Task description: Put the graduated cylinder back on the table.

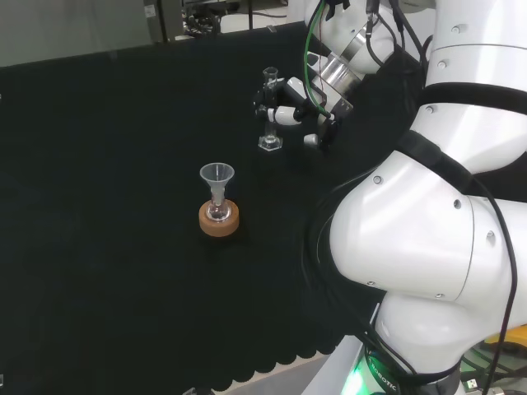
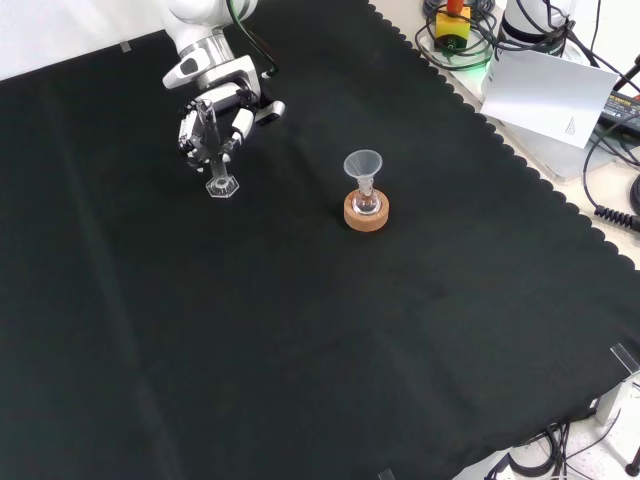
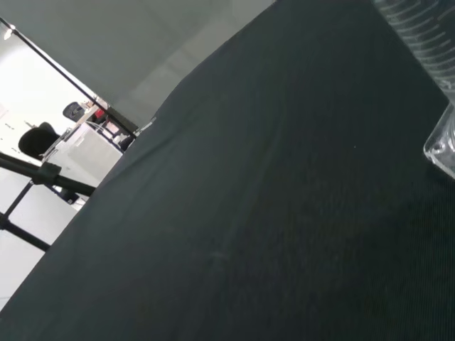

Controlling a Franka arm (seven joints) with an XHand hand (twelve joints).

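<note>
A clear graduated cylinder (image 1: 269, 115) stands upright with its hexagonal foot on the black cloth, toward the far side of the bench in the head view. The black and white hand (image 1: 293, 113) reaches it from the right, and its fingers curl round the tube about halfway up. In the front view the hand (image 2: 212, 118) comes down from the top left, with the cylinder's foot (image 2: 222, 187) showing just below the fingers. The wrist view shows the ribbed cylinder wall (image 3: 421, 34) close by and an edge of its foot (image 3: 443, 146) on the cloth.
A clear funnel sits in a small flask on a cork ring (image 1: 219, 219), nearer and to the left of the cylinder in the head view (image 2: 365, 210). The cloth's scalloped edge (image 2: 520, 160) runs down the right of the front view, with cables and paper beyond.
</note>
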